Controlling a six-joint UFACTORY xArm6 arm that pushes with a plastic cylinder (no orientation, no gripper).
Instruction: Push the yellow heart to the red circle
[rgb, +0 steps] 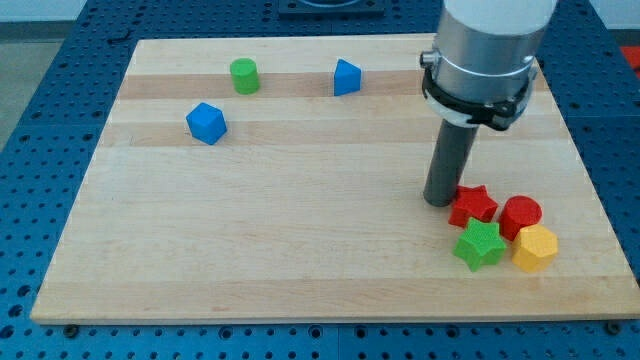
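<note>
The yellow block, its hexagon shape easy to make out, lies near the view's bottom right, touching the red circle just above it. A red star lies left of the red circle and a green star lies left of the yellow block. My tip rests on the board just left of the red star, close to it or touching it.
A green cylinder, a blue block and a blue cube lie in the upper part of the wooden board. The board's right edge runs close to the cluster.
</note>
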